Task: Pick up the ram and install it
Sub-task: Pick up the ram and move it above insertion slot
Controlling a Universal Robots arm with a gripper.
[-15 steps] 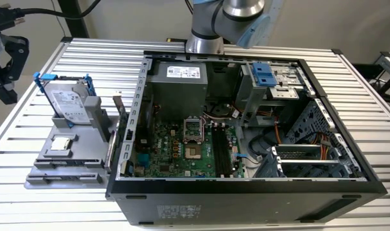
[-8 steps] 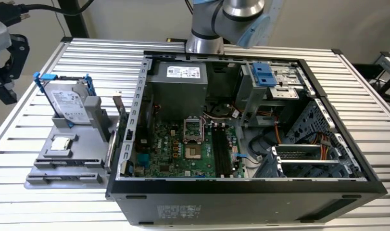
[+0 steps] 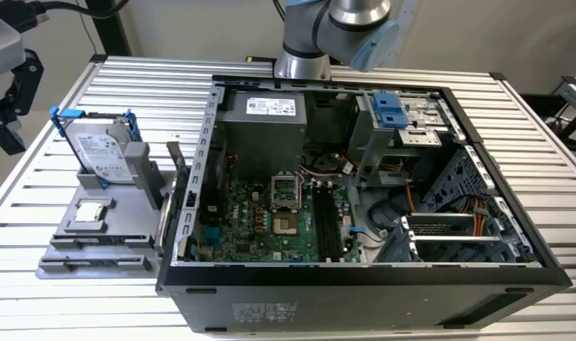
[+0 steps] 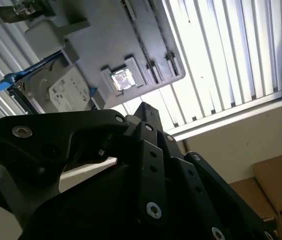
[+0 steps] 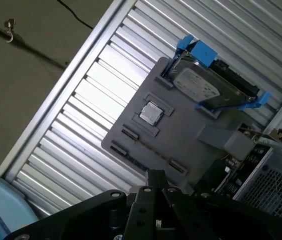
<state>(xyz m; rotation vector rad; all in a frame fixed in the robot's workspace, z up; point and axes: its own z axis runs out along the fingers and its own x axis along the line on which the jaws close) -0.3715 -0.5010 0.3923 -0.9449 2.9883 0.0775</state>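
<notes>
**A:** What stage is this?

**B:** The reach, I'd judge. The end effector hangs near the edge of the table, well apart from the case. Its tips are together with nothing between them. The tray lies out ahead of the tips.

**A:** And the ram?

**B:** I can't pick it out for sure. On the tray, the drive stands at the end farthest from the end effector and the chip sits midway. Along the edge nearest the tips runs a thin dark strip. That may be the ram seen edge-on or a bare slot; I can't tell which.

**A:** What would a grasp call for?

**B:** The tips parted and set square across the stick's thin faces, then a straight descent. It looks stiff but slim, so a skewed pinch could tip it.

**A:** Anything hidden?

**B:** The end effector's black linkage covers the tray's near corner in both wrist views. The board's slots inside the case are too dark to show whether one is filled.
</notes>
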